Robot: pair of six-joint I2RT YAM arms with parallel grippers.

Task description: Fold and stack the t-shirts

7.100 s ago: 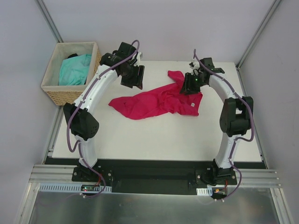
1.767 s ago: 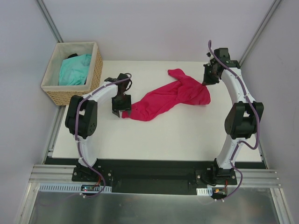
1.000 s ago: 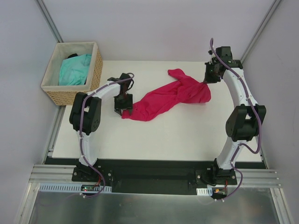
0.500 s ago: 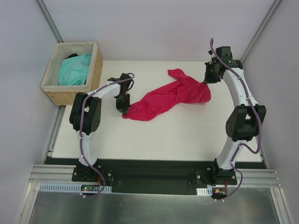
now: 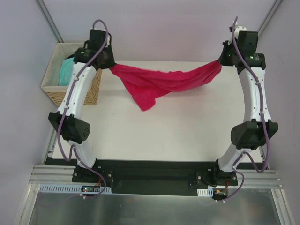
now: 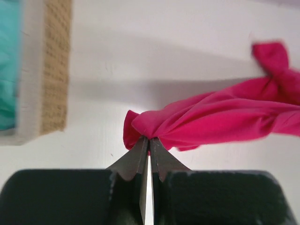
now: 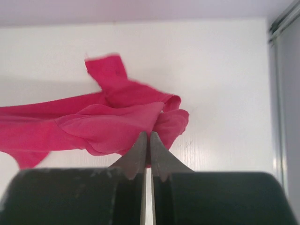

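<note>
Stretching across the upper frame, the crimson t-shirt [image 5: 159, 80] is newly lifted, left gripper [image 6: 149, 139] and right gripper [image 7: 146, 135] clamped on its ends, probably readying a flat spread.

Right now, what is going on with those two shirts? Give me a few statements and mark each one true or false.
1. The left gripper and the right gripper are both shut on the pink shirt. True.
2. The pink shirt is neatly folded. False: it hangs bunched and stretched between the two grippers.
3. The turquoise shirt is in the basket. True.
4. The basket stands on the right side. False: it is on the left side, by the left gripper.
</note>
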